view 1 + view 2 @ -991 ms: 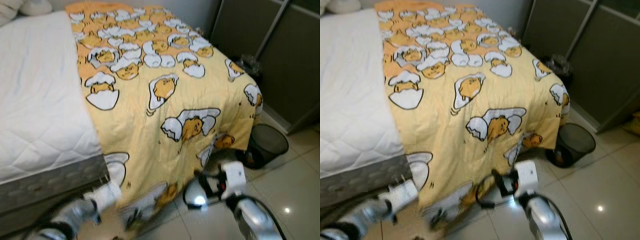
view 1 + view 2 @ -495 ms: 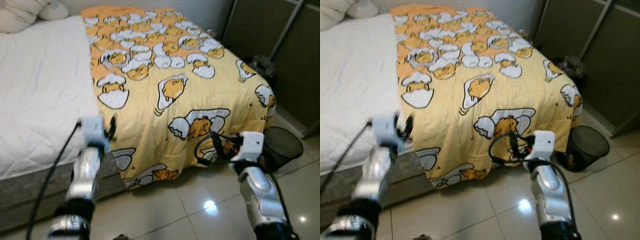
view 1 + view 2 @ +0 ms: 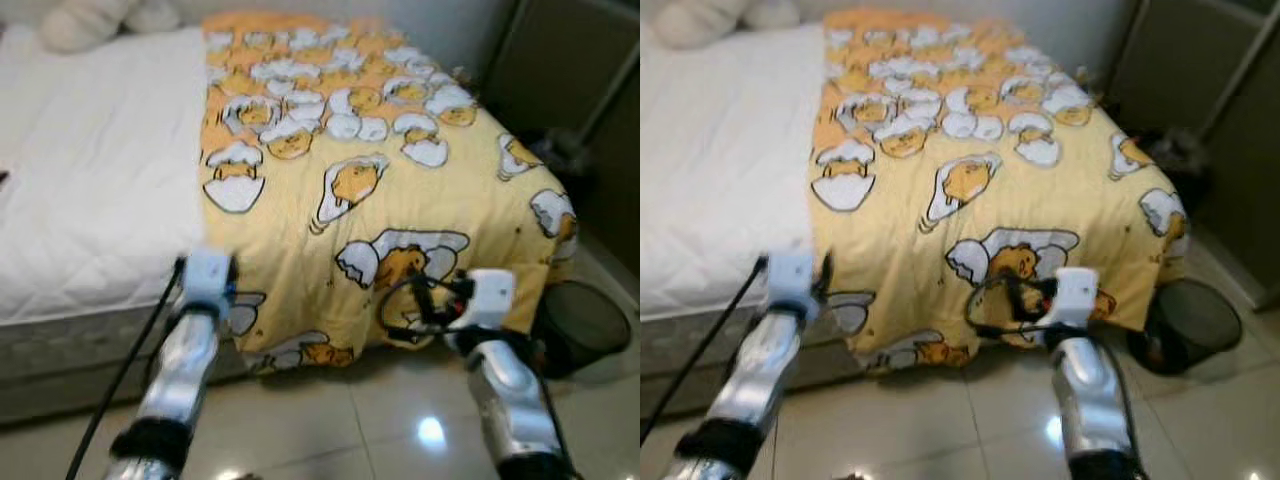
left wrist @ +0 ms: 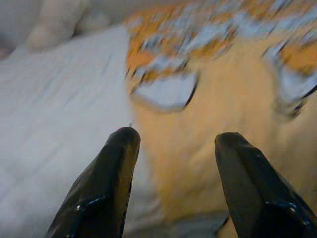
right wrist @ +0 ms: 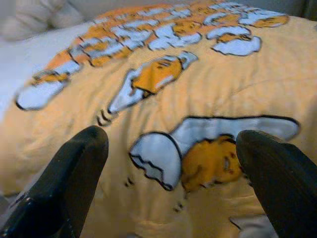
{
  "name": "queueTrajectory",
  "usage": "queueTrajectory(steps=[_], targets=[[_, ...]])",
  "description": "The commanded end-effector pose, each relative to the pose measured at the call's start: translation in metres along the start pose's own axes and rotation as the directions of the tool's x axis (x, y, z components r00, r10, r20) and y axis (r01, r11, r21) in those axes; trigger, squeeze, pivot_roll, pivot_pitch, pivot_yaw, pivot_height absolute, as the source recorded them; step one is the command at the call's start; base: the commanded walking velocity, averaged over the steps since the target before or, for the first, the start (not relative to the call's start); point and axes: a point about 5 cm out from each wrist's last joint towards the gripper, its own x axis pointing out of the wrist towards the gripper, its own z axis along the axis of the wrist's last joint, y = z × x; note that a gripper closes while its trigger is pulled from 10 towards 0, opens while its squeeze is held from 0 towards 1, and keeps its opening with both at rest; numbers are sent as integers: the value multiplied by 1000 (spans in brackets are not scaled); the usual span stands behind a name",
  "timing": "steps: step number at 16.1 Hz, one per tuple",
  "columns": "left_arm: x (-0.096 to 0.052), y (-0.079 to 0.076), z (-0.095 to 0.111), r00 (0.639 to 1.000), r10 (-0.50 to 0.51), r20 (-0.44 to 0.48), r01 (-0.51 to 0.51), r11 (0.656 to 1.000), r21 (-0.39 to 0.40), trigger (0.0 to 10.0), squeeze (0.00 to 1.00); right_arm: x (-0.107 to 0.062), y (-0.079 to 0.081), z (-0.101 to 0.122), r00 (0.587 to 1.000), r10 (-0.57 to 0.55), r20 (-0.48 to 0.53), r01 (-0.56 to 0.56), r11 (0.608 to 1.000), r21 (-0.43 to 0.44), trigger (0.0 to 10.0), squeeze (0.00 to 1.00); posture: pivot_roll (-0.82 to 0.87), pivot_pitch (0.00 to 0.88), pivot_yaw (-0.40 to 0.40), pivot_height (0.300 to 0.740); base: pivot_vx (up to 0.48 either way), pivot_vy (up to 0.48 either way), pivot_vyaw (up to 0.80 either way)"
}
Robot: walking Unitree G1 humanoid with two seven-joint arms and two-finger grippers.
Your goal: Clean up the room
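- I am holding both arms raised over the tiled floor (image 3: 330, 420) in front of the bed's near edge; I am judging that I have just let go of the blanket.
- I am keeping the left gripper (image 4: 173, 148) with its fingers spread wide, nothing between them, aimed at the seam where the yellow blanket (image 3: 380, 190) meets the bare white mattress (image 3: 90, 190). Judgement: it is standing clear of the blanket's left hem.
- I am keeping the right gripper (image 5: 168, 148) likewise wide open and empty, facing the blanket's overhang at the near edge, just short of the cloth. Judgement: it is standing clear of the hanging hem.
- The blanket, printed with egg cartoons, is covering the right-hand part of the bed only, draping over the near edge and the right corner almost to the floor. Judgement: it is needing to be drawn leftward to cover the mattress.
- A dark wastebasket (image 3: 580, 325) is standing on the floor beside the bed's near right corner, close to the draped cloth.
- White pillows (image 3: 95, 22) are lying at the far left corner of the bed.
- Dark cabinet panels (image 3: 590, 90) are standing beyond the right side.
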Motion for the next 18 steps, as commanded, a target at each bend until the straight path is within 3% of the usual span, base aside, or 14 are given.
queueTrajectory(steps=[1,3,6,7,9,10,11,12,13,15,18], targets=[[4,-12,16,998,-46,40,48,998,-36,10000,0,-2,-10,3,999,-27,16,27,1000,-10,10000,0,49,0,-28,740,0,0,0],[7,-9,20,1000,10,25,-6,987,-158,10000,0,3,-5,4,1000,-1,18,1,1000,-20,10000,0,60,0,-29,740,426,0,0],[2,-13,21,999,-14,31,19,987,-159,10000,0,7,0,3,1000,29,10,-29,999,-33,10000,0,68,0,-30,740,471,0,0],[1,-20,23,995,-79,65,82,995,-49,10000,0,8,1,1,999,36,-5,-36,998,-44,10000,0,81,0,-35,740,0,0,0],[2,-20,27,990,-102,96,109,992,-63,10000,0,9,2,-1,999,36,-9,-37,998,-43,10000,0,85,0,-37,740,0,0,0],[8,-9,25,998,-46,49,51,993,-107,10000,0,10,6,-1,999,54,-7,-54,997,-58,10000,0,86,0,-34,740,0,0,0],[9,-8,24,999,-39,35,42,995,-96,10000,0,11,7,-1,998,59,-10,-59,996,-62,10000,0,90,0,-38,740,0,0,0],[9,-10,26,998,-49,51,53,995,-87,10000,0,12,10,-3,998,69,-16,-70,996,-62,10000,0,91,0,-38,740,0,0,0],[8,-14,32,996,-52,73,61,989,-131,10000,0,13,13,-3,997,70,-11,-71,997,-33,10000,0,93,0,-34,740,0,0,0],[8,-14,33,996,-51,74,61,988,-142,10000,0,14,10,-6,999,32,-27,-33,999,-37,10000,0,93,0,-28,740,0,480,0],[11,-12,35,996,-47,72,57,989,-139,10000,0,15,14,-6,998,69,-11,-69,997,-17,10000,0,98,0,-28,740,0,480,546]])
